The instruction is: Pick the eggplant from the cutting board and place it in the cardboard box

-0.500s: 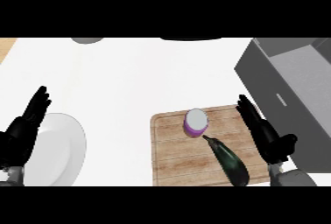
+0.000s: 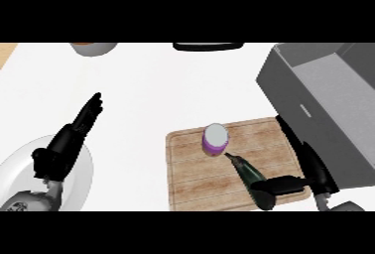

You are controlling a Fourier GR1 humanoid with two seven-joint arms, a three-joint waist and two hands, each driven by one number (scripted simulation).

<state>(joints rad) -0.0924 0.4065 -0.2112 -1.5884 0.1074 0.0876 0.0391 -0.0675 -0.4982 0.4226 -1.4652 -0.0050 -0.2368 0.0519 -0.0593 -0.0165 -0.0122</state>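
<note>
The right hand [image 2: 311,171] is at the approach step, fingers released and thumb touching the eggplant [image 2: 251,179] on the cutting board [image 2: 198,173]; closing round it comes next

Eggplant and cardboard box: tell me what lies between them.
In the head view, the right robot hand stands between the eggplant and the cardboard box, over the cutting board's right edge.

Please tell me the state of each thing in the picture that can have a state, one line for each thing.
eggplant: lying on the cutting board, not lifted, right thumb across its lower part.
purple cup: on the cutting board, beside the eggplant's stem.
cutting board: flat on the counter.
box: open on top.
plate: on the counter, partly under the left forearm.
right hand: open, beside the eggplant.
left hand: open, holding nothing.
</note>
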